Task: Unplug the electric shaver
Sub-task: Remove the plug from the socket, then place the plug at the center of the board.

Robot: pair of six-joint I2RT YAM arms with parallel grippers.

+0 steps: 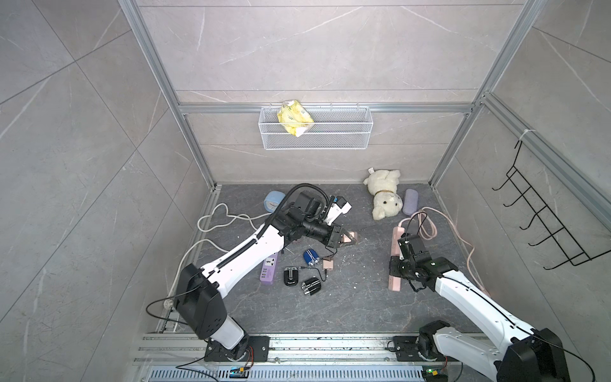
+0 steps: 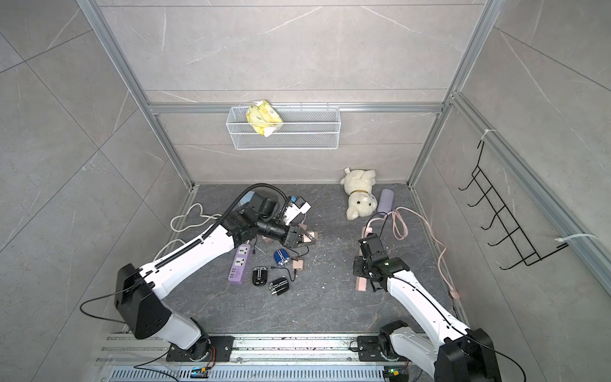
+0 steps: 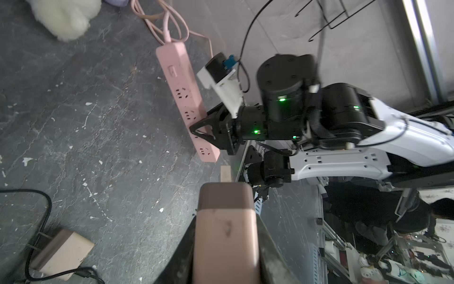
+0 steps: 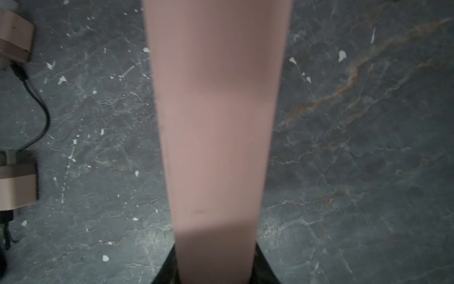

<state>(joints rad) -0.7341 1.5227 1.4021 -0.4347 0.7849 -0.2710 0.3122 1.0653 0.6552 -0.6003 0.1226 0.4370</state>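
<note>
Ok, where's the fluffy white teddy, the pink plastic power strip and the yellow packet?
Fluffy white teddy (image 1: pixel 387 202): in a top view, its face.
Pink plastic power strip (image 3: pixel 183 93): left wrist view, middle sockets.
Yellow packet (image 1: pixel 295 117): in a top view, its middle.

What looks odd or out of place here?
The yellow packet sits crooked, poking over the rim of the wire basket; a plush bear lies on the dark floor, littered with white flecks.

The dark stone floor (image 1: pixel 347 307) holds a plush bear (image 1: pixel 385 195), purple power strip (image 1: pixel 268 269), blue shaver (image 1: pixel 310 257) and pink adapter (image 1: pixel 328 264).
</note>
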